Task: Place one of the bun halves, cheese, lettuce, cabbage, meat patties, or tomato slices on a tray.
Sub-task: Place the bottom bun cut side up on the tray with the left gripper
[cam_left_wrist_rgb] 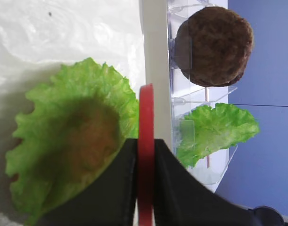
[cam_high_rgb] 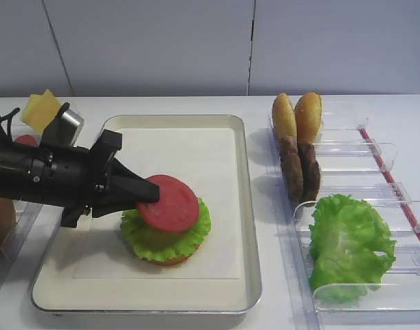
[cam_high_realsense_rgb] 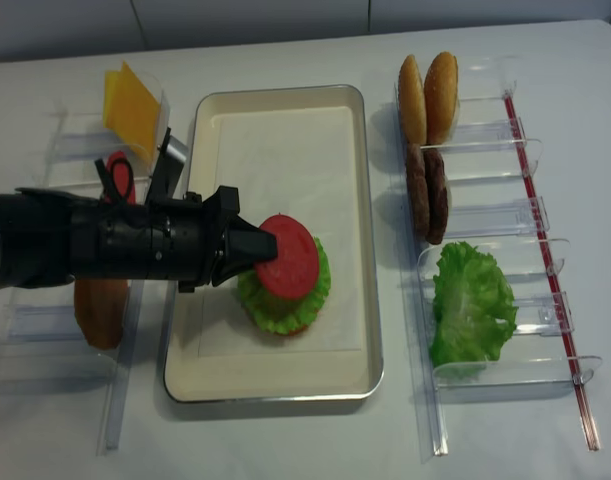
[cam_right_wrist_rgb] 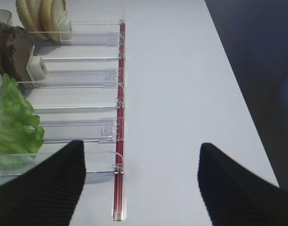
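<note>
My left claw (cam_high_rgb: 153,193) pinches a tomato slice (cam_high_rgb: 170,202) above the lettuce (cam_high_rgb: 165,234) (release remains); right claw (cam_right_wrist_rgb: 141,176) gapes.

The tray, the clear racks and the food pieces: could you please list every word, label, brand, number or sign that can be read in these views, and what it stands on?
None: no view shows any text.
The tray and its paper liner are plain.
The clear racks bear only a red strip, unmarked.
The left gripper, shut on the tomato slice, shows no legible marking.
</note>
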Controlling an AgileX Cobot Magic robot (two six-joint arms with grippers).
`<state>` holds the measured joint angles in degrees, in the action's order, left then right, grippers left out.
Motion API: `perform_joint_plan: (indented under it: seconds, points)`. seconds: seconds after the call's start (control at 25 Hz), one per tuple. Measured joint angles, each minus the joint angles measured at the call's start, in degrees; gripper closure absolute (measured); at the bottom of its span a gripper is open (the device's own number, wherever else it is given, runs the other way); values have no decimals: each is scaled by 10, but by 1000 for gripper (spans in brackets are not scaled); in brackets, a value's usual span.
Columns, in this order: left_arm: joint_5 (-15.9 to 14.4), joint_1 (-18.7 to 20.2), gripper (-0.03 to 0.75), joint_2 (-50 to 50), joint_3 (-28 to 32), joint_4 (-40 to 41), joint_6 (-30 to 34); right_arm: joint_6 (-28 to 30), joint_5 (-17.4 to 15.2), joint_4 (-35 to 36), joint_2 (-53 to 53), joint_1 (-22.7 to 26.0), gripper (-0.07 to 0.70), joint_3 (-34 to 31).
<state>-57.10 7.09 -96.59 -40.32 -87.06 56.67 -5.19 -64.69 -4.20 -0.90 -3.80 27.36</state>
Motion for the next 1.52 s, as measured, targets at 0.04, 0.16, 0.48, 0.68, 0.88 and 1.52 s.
perform_joint_plan:
  seconds: [0.04, 0.16, 0.48, 0.68, 0.88, 1.52]
  points:
    - [1, 0, 644, 0, 0, 0, 0, 0, 0, 0, 0, 0, 108, 0]
    - [6, 0, 644, 0, 0, 0, 1, 0, 0, 0, 0, 0, 108, 0]
    - [9, 0, 630, 0, 0, 0, 3, 0, 0, 0, 0, 0, 108, 0]
    - [1, 0, 578, 0, 0, 0, 3, 0, 0, 0, 0, 0, 108, 0]
    - [-3, 0, 512, 0, 0, 13, 3, 0, 0, 0, 0, 0, 108, 0]
    - [-6, 1, 239, 0, -14, 62, -9, 0, 0, 0, 0, 0, 108, 0]
